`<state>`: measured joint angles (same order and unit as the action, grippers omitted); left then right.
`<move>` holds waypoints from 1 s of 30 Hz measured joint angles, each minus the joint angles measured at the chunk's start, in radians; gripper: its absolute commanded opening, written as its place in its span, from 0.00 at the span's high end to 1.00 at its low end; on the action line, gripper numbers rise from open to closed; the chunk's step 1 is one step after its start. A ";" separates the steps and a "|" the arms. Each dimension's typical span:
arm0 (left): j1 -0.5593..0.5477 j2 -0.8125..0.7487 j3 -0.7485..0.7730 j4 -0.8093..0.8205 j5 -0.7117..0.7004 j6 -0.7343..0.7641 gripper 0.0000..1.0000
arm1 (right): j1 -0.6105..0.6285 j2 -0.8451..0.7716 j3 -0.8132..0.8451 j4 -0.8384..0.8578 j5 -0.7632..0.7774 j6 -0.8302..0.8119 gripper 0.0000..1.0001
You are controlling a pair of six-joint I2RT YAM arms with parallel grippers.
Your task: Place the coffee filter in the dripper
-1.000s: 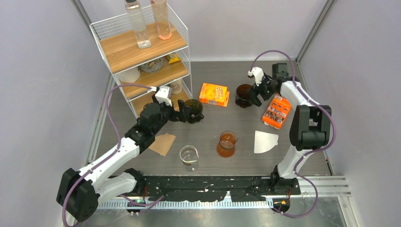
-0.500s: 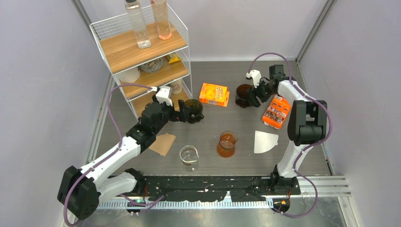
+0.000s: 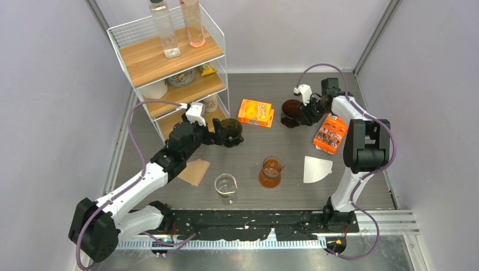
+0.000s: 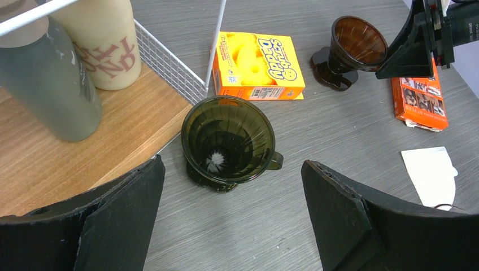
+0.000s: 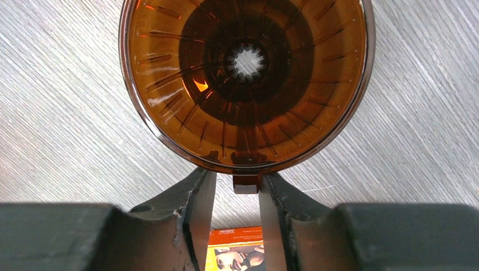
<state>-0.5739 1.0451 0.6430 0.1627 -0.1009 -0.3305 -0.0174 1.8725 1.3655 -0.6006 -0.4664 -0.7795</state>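
A white wire shelf rack [image 3: 169, 62] fills the upper left of the top view. Beside it lies an orange box [image 4: 257, 65] printed "Scrub Daddy". The white coffee filter [image 3: 316, 169] lies flat at lower right, well apart from both drippers. The left gripper [image 4: 230, 168], fingers wide apart, faces the dark dripper [image 4: 227, 141]. The right gripper [image 5: 237, 178] has a finger on either side of the handle of the amber dripper [image 5: 245, 79]; I cannot tell if it pinches.

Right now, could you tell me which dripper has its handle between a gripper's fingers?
The amber dripper: its handle sits between the fingers of the right gripper. The dark dripper by the shelf is untouched.
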 measured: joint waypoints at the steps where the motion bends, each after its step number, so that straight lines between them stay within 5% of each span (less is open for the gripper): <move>1: 0.000 0.000 0.000 0.000 0.000 -0.002 0.01 | 0.000 0.000 0.000 0.000 0.000 0.000 0.67; 15: 0.000 -0.014 0.000 0.002 -0.004 -0.003 0.01 | 0.000 -0.018 -0.022 0.040 0.008 0.019 0.94; 30: 0.000 -0.029 0.000 0.004 -0.020 -0.008 0.01 | 0.135 -0.417 -0.170 0.201 0.285 0.410 0.95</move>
<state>-0.5739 1.0161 0.6430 0.1665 -0.1207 -0.3386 0.1173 1.4559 1.1954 -0.3992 -0.1810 -0.3698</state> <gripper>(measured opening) 0.993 0.249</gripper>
